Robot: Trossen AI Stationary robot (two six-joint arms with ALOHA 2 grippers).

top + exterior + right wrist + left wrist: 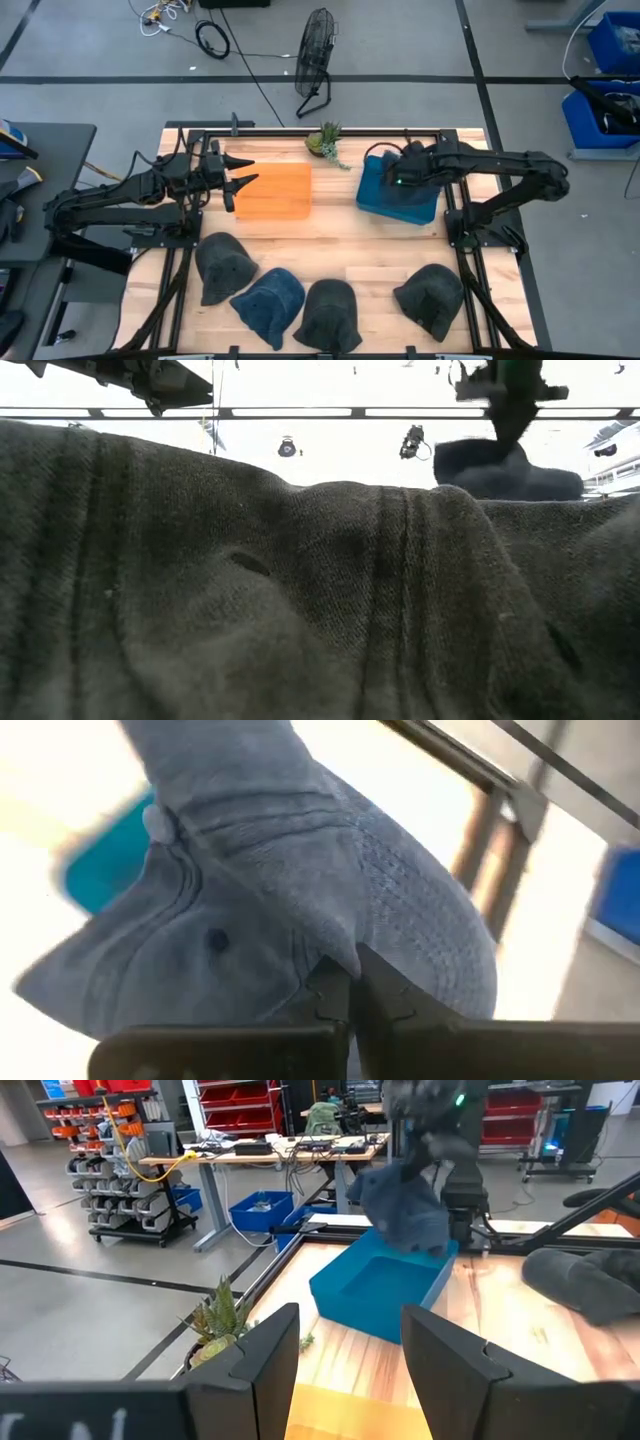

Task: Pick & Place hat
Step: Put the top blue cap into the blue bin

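Four hats point(330, 310) wait along the table's point(330, 255) near edge for you. Farther back, your right hand point(350, 982) is clamped on a grey hat point(300, 890) above the blue bin point(398, 195); release remains. Your left hand point(345, 1345) hangs apart by the orange bin point(274, 192).

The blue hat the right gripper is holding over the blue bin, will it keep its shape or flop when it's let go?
Probably flop: the blue hat hangs creased and folded from the right gripper, pinched by a small bunch of fabric. It looks light and should slump into the blue bin, not bounce or roll.
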